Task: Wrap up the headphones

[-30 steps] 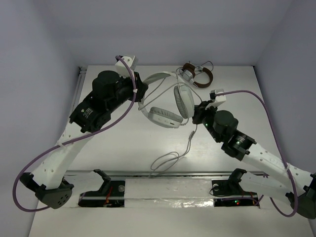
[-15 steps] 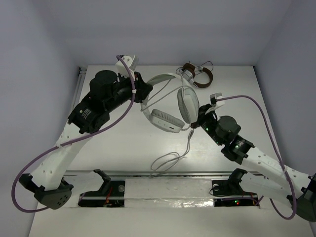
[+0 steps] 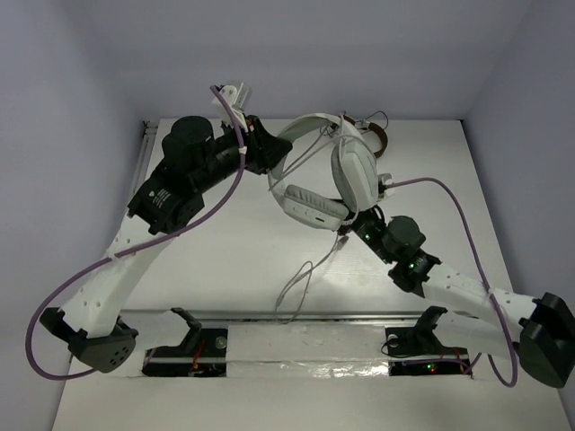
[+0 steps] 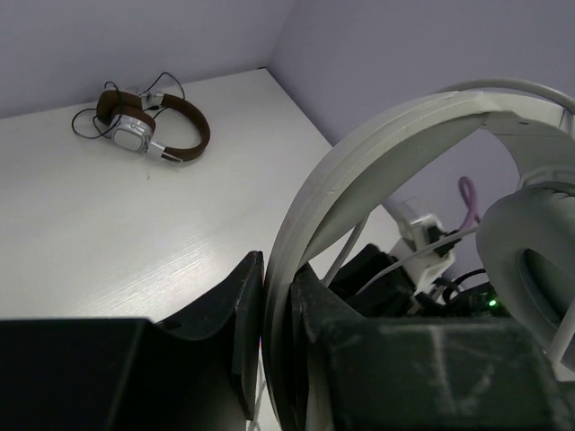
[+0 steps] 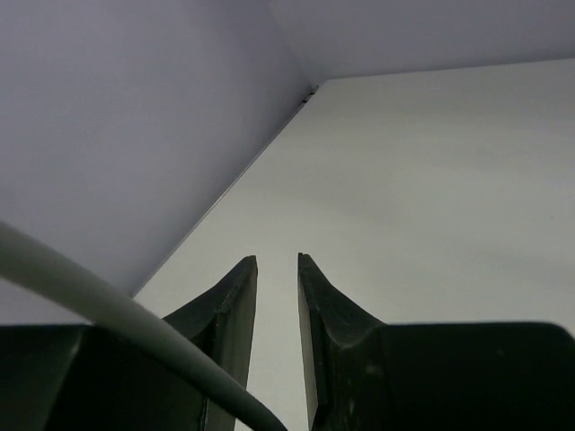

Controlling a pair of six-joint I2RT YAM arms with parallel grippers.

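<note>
Now, left pincer tight on headband of the headphones; right pincer narrowly apart, seemingly empty

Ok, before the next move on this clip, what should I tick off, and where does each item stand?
1. Left gripper clamped on the headband of the headphones: ok.
2. Right gripper holding the cable: not ok. Its jaws stand narrowly apart with nothing between the tips, and the cable crosses low beside them.
3. Cable wound round the headphones: not ok. It trails loose toward the near edge of the table.
4. Cable free of knots: cannot tell.
5. Brown headphones out of the way: ok, lying apart at the far side.
</note>
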